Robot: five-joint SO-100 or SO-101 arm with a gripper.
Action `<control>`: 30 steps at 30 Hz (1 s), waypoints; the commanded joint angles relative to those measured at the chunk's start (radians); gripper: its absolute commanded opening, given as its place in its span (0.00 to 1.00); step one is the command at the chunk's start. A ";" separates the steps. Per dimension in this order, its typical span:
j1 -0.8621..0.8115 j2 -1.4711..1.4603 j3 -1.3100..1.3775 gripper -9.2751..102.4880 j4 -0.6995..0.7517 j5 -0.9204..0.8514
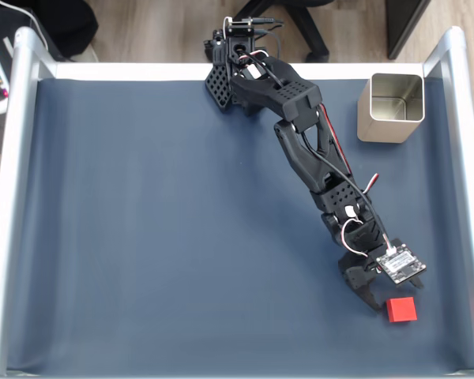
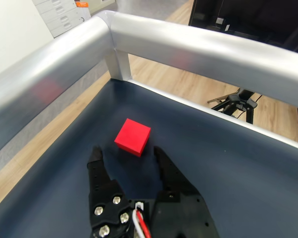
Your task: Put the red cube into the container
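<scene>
The red cube [image 1: 400, 309] lies on the dark blue mat near the front right corner in the fixed view. In the wrist view the red cube [image 2: 132, 137] sits flat just beyond my fingertips, about centred on the gap. My gripper [image 1: 393, 294] is open and low over the mat, and its two black fingers [image 2: 95, 158] have nothing between them. My gripper [image 2: 126, 150] points toward the corner of the rails. The container [image 1: 387, 130], a square silver tin, stands upright and empty at the back right, far from the cube.
Aluminium rails [image 1: 468, 197] frame the mat [image 1: 158, 237], and two of them meet in a corner [image 2: 107, 20] just behind the cube. My arm's base [image 1: 241, 55] sits at the back centre. A wooden floor and a tripod foot [image 2: 238, 99] lie outside the rails.
</scene>
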State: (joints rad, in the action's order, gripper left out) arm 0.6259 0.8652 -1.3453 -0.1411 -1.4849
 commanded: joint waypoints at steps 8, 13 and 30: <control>0.009 -0.021 0.115 0.39 -0.021 -0.012; 0.017 -0.021 0.118 0.37 -0.026 -0.017; 0.028 -0.021 0.117 0.25 -0.035 -0.071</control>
State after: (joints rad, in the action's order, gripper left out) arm 0.6519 0.8314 -1.2824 -0.1565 -1.5432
